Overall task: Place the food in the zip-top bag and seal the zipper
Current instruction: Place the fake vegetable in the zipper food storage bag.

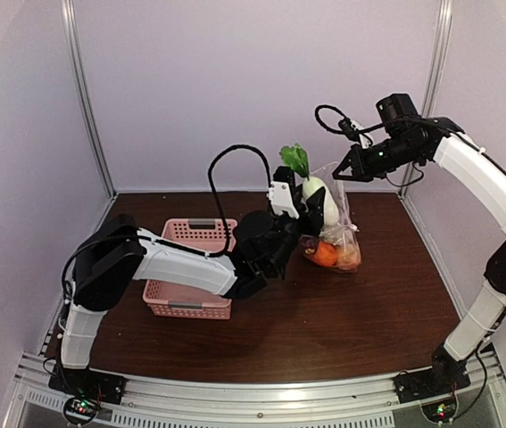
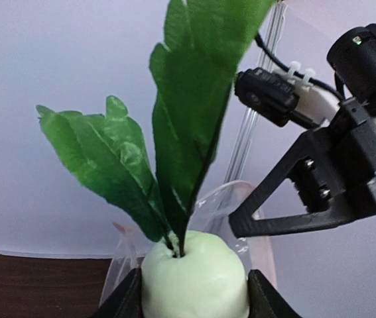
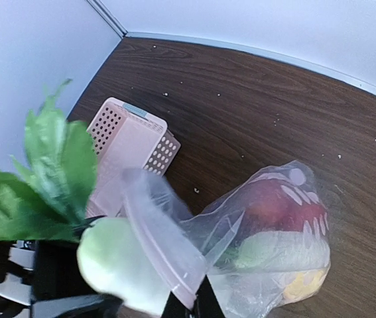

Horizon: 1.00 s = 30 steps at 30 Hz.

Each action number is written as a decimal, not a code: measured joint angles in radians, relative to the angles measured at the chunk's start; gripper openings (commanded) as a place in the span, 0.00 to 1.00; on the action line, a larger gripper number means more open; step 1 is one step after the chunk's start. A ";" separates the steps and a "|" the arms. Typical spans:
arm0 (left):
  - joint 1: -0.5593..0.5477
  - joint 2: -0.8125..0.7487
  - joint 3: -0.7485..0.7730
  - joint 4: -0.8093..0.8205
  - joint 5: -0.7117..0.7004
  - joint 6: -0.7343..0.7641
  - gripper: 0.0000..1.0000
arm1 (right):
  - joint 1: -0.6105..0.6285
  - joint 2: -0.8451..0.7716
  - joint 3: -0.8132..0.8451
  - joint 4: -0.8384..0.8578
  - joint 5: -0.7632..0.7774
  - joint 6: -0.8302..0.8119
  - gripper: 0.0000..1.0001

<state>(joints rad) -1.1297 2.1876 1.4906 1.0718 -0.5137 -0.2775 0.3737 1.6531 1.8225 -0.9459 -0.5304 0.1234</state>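
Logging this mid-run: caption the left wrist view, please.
Left gripper grips leafy white radish; right gripper pinches the zip-top bag behind.

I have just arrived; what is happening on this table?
The right gripper pinches the zip-top bag by its upper edge and holds it up. The left gripper grips the white radish, leaves up, at the bag's mouth. A red piece and an orange piece lie inside. The pink basket stands nearby.

The left fingers (image 1: 309,203) clasp the white radish (image 1: 320,196), green leaves up, at the raised mouth of the clear zip-top bag (image 1: 345,234), whose top edge the right fingers (image 1: 345,166) pinch, while an orange piece (image 1: 325,254) lies in its bottom above the bench (image 1: 360,312), right of the pink basket (image 1: 186,304).
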 measured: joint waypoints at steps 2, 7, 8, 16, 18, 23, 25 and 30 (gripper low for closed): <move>-0.003 0.037 0.031 -0.004 -0.054 0.039 0.12 | -0.006 -0.016 -0.017 0.008 -0.042 0.018 0.00; 0.000 0.136 0.171 -0.044 -0.134 0.108 0.45 | -0.013 -0.021 -0.032 0.029 -0.115 0.047 0.00; 0.002 0.139 0.181 -0.063 -0.133 0.114 0.52 | -0.016 -0.021 -0.032 0.031 -0.125 0.049 0.00; 0.003 0.058 0.110 -0.154 -0.065 0.126 0.79 | -0.074 -0.021 -0.042 0.058 -0.219 0.091 0.00; 0.009 0.016 0.057 -0.169 -0.034 0.114 0.87 | -0.092 -0.021 -0.048 0.072 -0.246 0.102 0.00; 0.038 -0.082 0.028 -0.239 0.066 0.097 0.97 | -0.107 -0.021 -0.074 0.099 -0.287 0.121 0.00; 0.045 -0.115 0.029 -0.275 0.109 0.093 0.98 | -0.107 -0.021 -0.083 0.105 -0.297 0.124 0.00; 0.047 -0.200 0.017 -0.368 0.182 0.089 0.97 | -0.108 -0.021 -0.092 0.117 -0.307 0.129 0.00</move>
<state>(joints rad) -1.0828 1.9873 1.5074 0.7040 -0.3321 -0.1886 0.2653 1.6318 1.7302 -0.8288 -0.8375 0.2523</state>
